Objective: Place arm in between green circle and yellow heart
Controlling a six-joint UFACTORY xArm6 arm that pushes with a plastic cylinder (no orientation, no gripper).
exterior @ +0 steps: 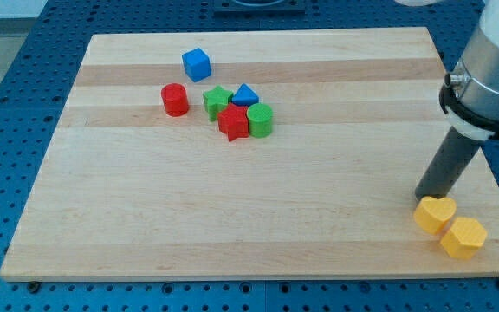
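Camera view shows my wooden board (258, 199) lying on a blue perforated bench (7, 87). My arm comes in from the upper right, and the dark rod slants down to the board near its right edge. My tip (423, 196) sits at the near right of the board, just beside the yellow heart (436, 214), at that block's far left corner; I cannot tell whether they actually touch. There is nothing on the rod that spreads or pinches: it is a plain straight stick, and nothing is held by it.

A yellow hexagon (463, 237) lies just right of the heart and a little nearer, the two touching or very close.

Well apart from them, far across the board on its left half, sits the cluster. The green circle (260, 120) is at the cluster's right end, pressed against the red star (233, 123) on its left. A blue triangle (245, 94) stands just behind those two, and a green star (217, 101) is on the cluster's left side. A red cylinder (175, 100) stands alone a bit further left, and a blue cube (196, 64) lies farther back, apart from the rest.

So my tip is on the heart's side facing the green circle, close to the heart and a long way from the circle.
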